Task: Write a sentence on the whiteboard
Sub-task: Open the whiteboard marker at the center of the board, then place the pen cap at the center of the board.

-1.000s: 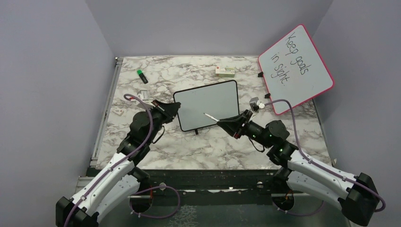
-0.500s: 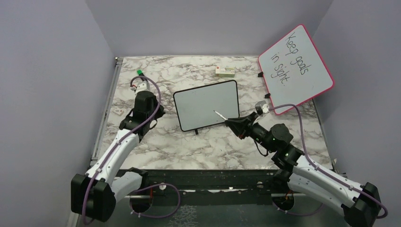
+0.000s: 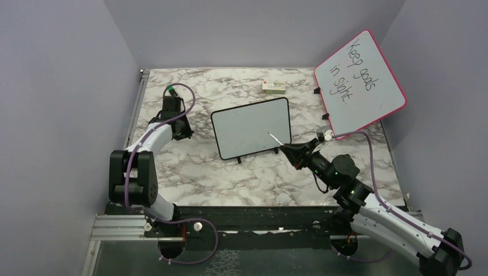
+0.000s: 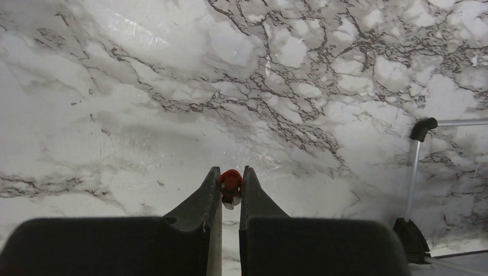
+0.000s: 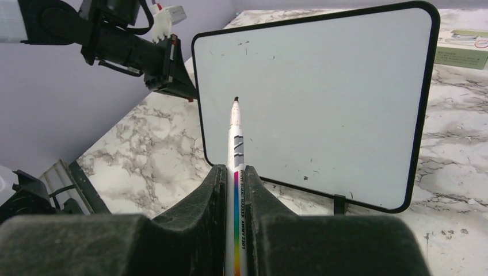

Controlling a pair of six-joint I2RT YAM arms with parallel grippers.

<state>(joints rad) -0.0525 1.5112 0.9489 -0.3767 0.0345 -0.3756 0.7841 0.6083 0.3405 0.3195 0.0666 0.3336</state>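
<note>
Held a white marker (image 5: 236,135) clamped in the right gripper (image 5: 234,172), tip pointed at the whiteboard (image 5: 328,98); pinched a small red cap (image 4: 231,183) tight in the left gripper (image 4: 230,175), above the marble table (image 4: 144,86).

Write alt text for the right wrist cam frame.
The right gripper is shut on a white marker whose dark tip points at the blank, black-framed whiteboard, which stands on the marble table. The left arm shows at the upper left, beside the board's left edge.
</note>
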